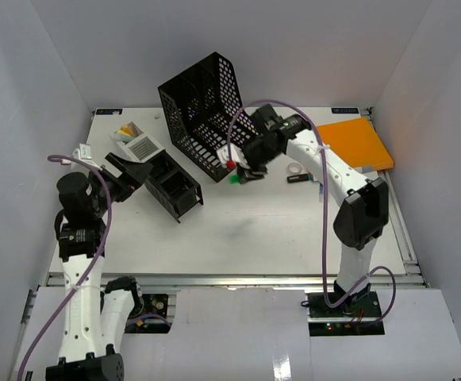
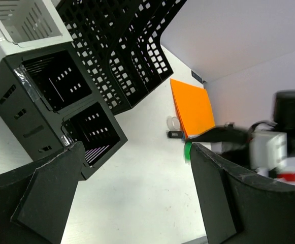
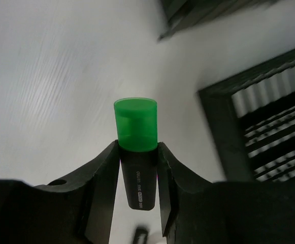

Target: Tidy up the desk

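Note:
The desk (image 1: 278, 230) is a wide white tabletop. My right gripper (image 1: 243, 174) moves well above its middle, in front of the tilted black mesh file rack (image 1: 206, 111), shut on a highlighter (image 3: 136, 152) with a black barrel and green cap. The cap sticks out past the fingertips (image 3: 109, 152); it also shows as a green blur (image 2: 187, 151) in the left wrist view. My left gripper (image 1: 135, 170) stands wide open at the left, beside the black two-slot organizer (image 1: 170, 186), with only bare desk (image 2: 137, 183) between its fingers (image 2: 56, 188).
A white mesh pen holder (image 1: 143, 147) lies behind the black organizer. At the back right an orange folder (image 1: 355, 143) rests on the desk. A small tape ring (image 1: 294, 168) and a black marker lie beside the right arm. White walls enclose the desk.

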### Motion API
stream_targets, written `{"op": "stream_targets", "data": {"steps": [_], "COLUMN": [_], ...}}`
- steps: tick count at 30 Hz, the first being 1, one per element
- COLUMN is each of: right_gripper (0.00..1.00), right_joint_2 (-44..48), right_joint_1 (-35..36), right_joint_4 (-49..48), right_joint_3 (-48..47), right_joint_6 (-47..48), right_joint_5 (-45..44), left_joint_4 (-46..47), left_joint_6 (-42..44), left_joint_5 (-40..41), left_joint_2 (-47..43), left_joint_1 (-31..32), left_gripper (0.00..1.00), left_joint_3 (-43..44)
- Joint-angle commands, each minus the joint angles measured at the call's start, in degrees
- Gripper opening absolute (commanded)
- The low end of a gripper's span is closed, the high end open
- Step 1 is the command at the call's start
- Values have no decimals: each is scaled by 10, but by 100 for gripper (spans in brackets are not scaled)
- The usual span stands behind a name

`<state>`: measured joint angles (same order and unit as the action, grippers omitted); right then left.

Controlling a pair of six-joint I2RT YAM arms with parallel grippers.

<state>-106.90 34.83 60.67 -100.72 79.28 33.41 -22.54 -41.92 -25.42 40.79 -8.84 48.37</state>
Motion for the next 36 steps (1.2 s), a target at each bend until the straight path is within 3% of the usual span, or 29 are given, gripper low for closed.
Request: {"op": "stream_targets", "data": {"steps": [1, 4, 11, 17, 25, 28, 33, 36], "right_gripper": [8, 8, 8, 8, 8, 8, 8, 17], "right_joint_2": [-106, -149, -214, -309, -409, -444, -456, -466], "right_joint_1": [59, 97, 122, 138, 153, 157, 175, 184], "right_joint_4": [-17, -205, -649, -894, -1053, -1074, -1106, -1117], "right_joint_3": [-246, -312, -274, -316, -328, -358, -328, -319], "right_joint_6": [-294, -406, -732, -825, -829, -836, -822, -806], "right_joint_5": [97, 46, 0, -81, -199, -206, -204, -216], "left_joint_4": [-69, -87, -115, -123, -104, -102, -95, -96], "left_joint_6": [-5, -1, 12, 37, 48, 51, 46, 47], "left_joint_5": [77, 126, 193, 231, 229, 234, 227, 223], "left_joint_2": [-41, -63, -113, -119, -133, -136, -139, -142], "left_joint_1": [-2, -2, -2, -2, 2, 4, 6, 6], "left_gripper": [95, 96, 95, 96, 95, 95, 95, 96], "left_joint_3": [43, 50, 44, 43, 7, -3, -16, -18]}}
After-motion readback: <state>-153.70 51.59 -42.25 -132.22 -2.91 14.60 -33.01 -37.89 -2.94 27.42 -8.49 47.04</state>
